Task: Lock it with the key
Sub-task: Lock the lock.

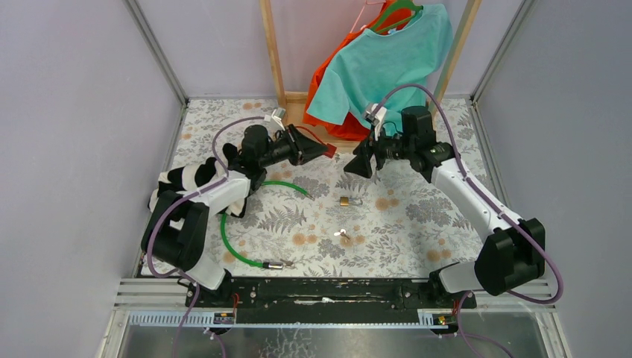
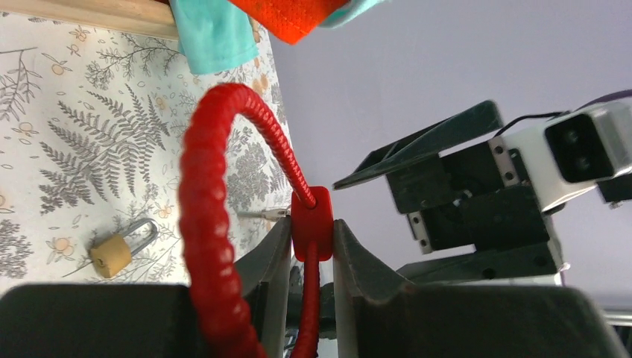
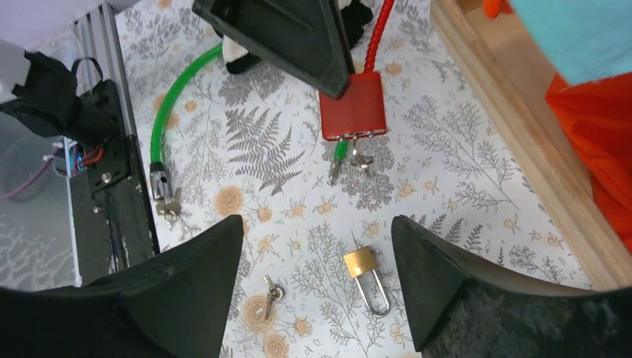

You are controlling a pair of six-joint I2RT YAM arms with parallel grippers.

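Note:
My left gripper point(image 2: 311, 231) is shut on the red lock body point(image 2: 313, 220), and the lock's red ribbed cable point(image 2: 201, 201) loops up and back past the fingers. In the top view the lock point(image 1: 328, 151) hangs above the table at the back centre. A key with a second one on its ring point(image 3: 339, 160) sticks out of the lock's point(image 3: 352, 107) lower end. My right gripper point(image 3: 317, 246) faces the lock a short way off, open, with nothing between its fingers; in the top view it point(image 1: 361, 164) is just right of the lock.
On the table lie a brass padlock point(image 1: 346, 201), a small loose key point(image 1: 343, 236), and a green cable lock point(image 1: 231, 239) with keys at its metal end point(image 1: 276, 264). A black-and-white cloth point(image 1: 194, 179) sits under the left arm. Shirts point(image 1: 380, 67) hang on a wooden rack behind.

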